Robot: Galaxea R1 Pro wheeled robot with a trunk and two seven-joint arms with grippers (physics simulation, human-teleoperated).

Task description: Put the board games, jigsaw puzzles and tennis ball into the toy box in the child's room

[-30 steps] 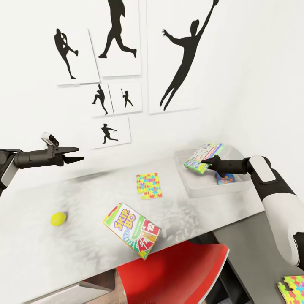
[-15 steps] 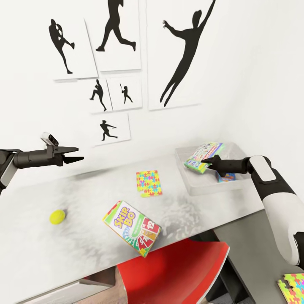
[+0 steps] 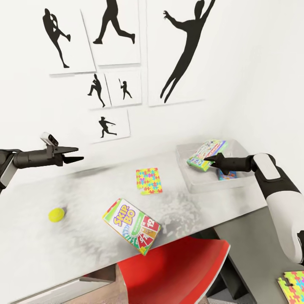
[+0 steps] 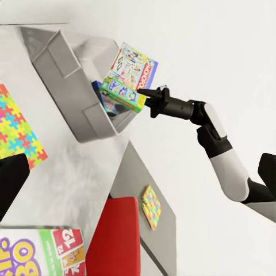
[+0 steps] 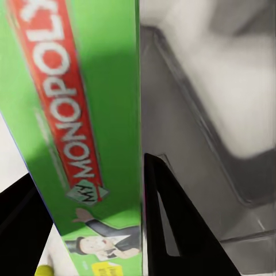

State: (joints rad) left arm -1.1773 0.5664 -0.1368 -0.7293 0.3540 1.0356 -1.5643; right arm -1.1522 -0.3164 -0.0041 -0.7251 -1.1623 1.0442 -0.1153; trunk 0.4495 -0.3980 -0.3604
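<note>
My right gripper (image 3: 212, 159) is shut on the green edge of a white-and-red Monopoly board game (image 3: 205, 153), held tilted over the pale grey toy box (image 3: 198, 185) at the table's right end. A small blue board game (image 3: 227, 174) lies inside the box. In the right wrist view the Monopoly box (image 5: 75, 115) sits between both fingers (image 5: 164, 224). A jigsaw puzzle (image 3: 148, 180) lies mid-table, the SKIP-BO board game (image 3: 131, 226) at the front edge, the tennis ball (image 3: 56, 214) to the left. My left gripper (image 3: 75, 154) hovers open above the table's left part.
A red chair (image 3: 177, 270) is tucked under the table's front edge. A second jigsaw puzzle (image 3: 293, 287) lies on the lower dark grey cabinet (image 3: 253, 249) at the right. The white wall with black silhouette prints (image 3: 181, 50) stands right behind the table.
The view has shifted a little. My right gripper has carried the Monopoly box slightly rightward, further over the toy box. The left arm has stayed put.
</note>
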